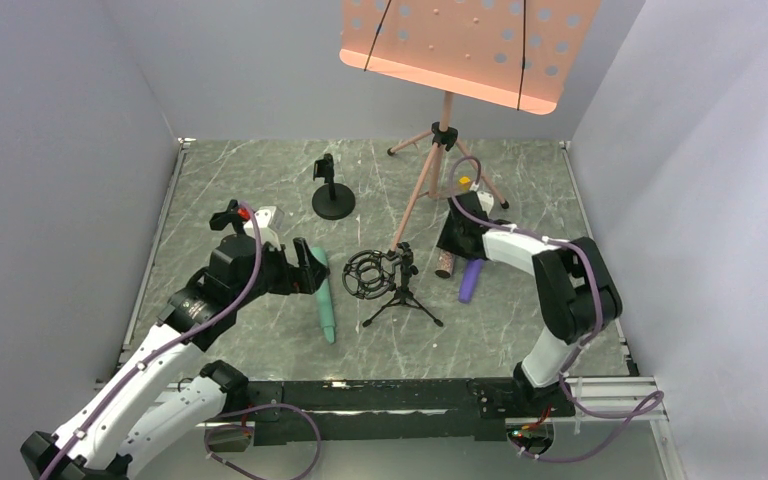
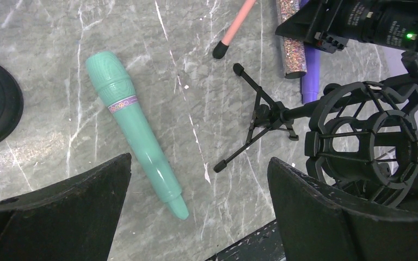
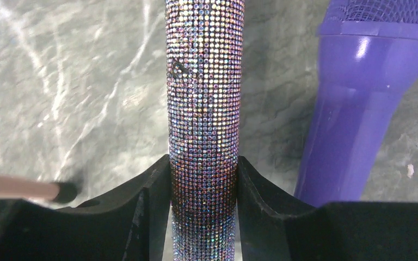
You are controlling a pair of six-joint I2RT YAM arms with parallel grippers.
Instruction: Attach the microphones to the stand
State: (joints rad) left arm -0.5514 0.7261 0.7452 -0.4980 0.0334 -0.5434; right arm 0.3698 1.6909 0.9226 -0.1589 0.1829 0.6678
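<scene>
The mint green microphone [image 1: 323,296] lies flat on the table left of the black tripod stand [image 1: 400,296] with its round shock mount [image 1: 366,275]. My left gripper [image 1: 310,268] is open and empty above it; in the left wrist view the mint microphone [image 2: 133,128] lies between the spread fingers, nearer the left one. My right gripper [image 1: 457,240] is shut on the glittery silver-pink microphone [image 3: 204,109], both pads pressed on its shaft. The purple microphone [image 3: 354,109] lies just right of it [image 1: 471,281]. The glittery one's head is hidden.
A small black round-base stand with a clip [image 1: 332,192] stands at the back left. A pink music stand [image 1: 460,40] on tripod legs [image 1: 415,195] rises at the back; one leg tip [image 2: 219,50] rests near the right gripper. Grey walls close in both sides.
</scene>
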